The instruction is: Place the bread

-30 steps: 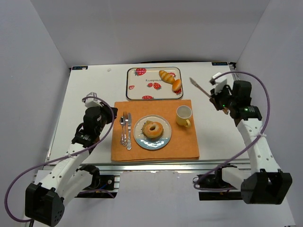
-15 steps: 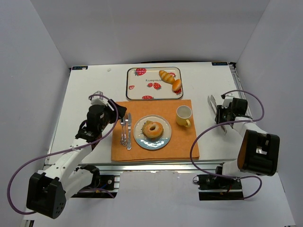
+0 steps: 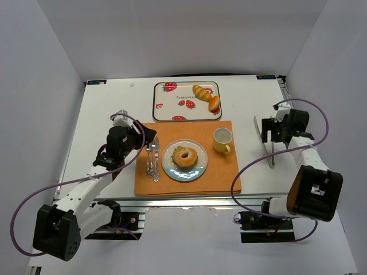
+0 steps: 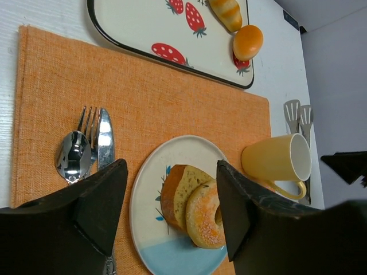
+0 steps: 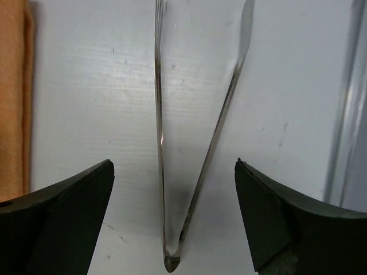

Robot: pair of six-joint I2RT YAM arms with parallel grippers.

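Observation:
A brown bread slice and a sugared doughnut lie on the blue-and-white plate on the orange mat. A striped roll and a round bun rest on the strawberry tray. My left gripper stands open, well above the mat's left side, with the plate framed between its fingers. Nothing is in it. My right gripper is open above the bare table at the right. Metal tongs lie flat beneath its fingers, just released.
A yellow cup stands on the mat to the right of the plate. Spoon, fork and knife lie left of the plate, under my left gripper. The tongs lie near the table's right rail.
The right arm came down with the tongs, laid them on the table and opened. The left gripper opened and edged toward the plate.

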